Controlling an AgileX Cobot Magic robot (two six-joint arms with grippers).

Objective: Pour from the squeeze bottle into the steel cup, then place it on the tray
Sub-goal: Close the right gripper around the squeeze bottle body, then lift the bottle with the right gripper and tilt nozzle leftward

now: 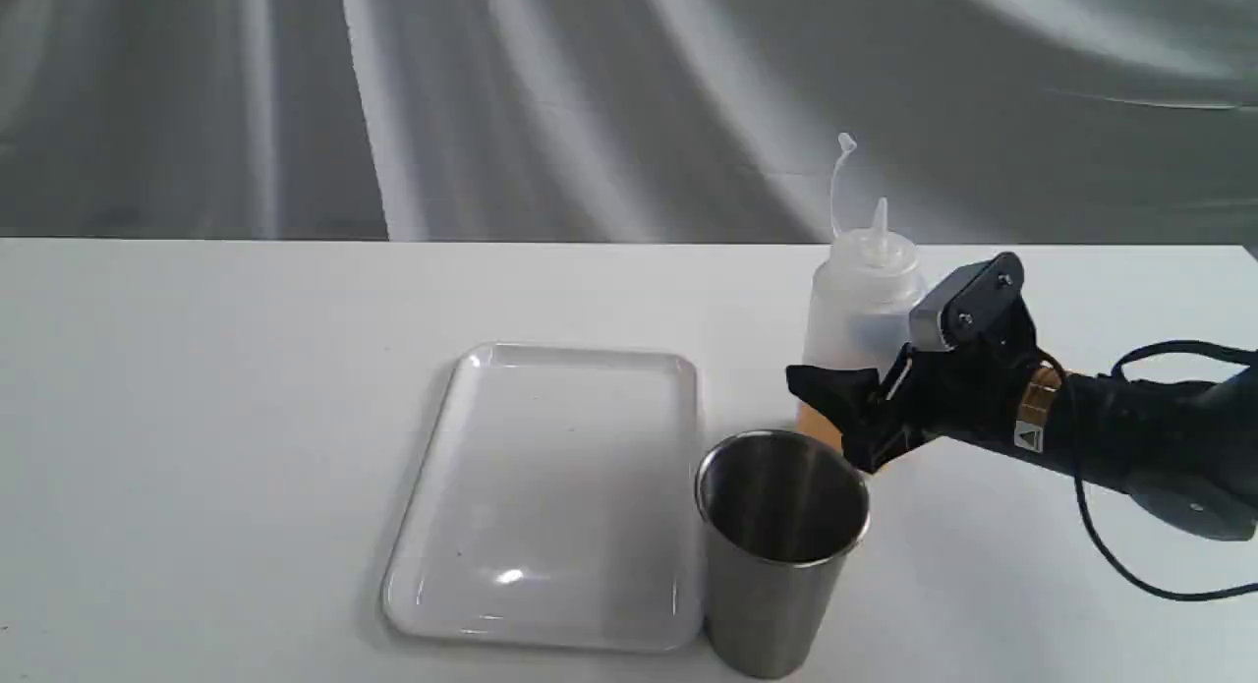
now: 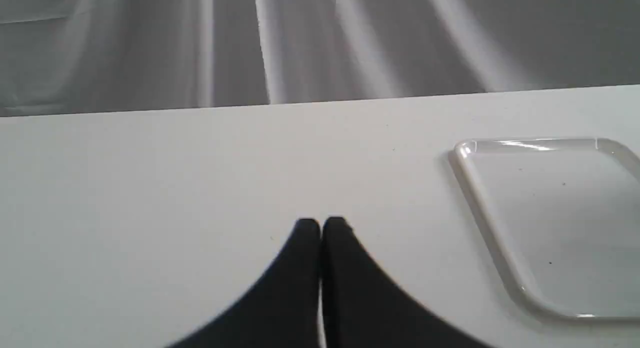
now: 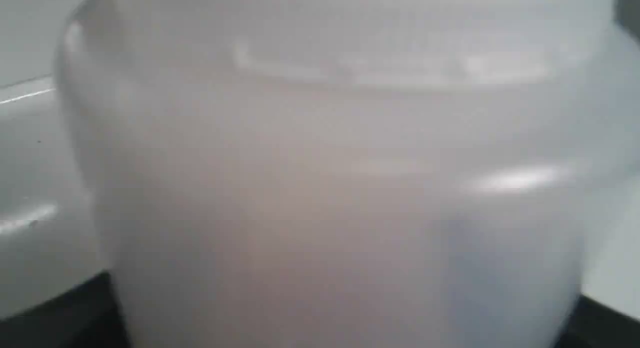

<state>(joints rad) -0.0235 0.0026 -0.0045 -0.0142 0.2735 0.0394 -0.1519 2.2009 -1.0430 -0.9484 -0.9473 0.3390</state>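
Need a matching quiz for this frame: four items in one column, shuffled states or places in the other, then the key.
1. squeeze bottle
2. steel cup
3. tray
4. left gripper

A. jaws shut, over the bare table
B. lying flat, white, nothing on it
C. upright, right gripper around its lower body
D. upright, open top, beside the tray

Pairs: 1-C, 2-D, 3-B, 4-A
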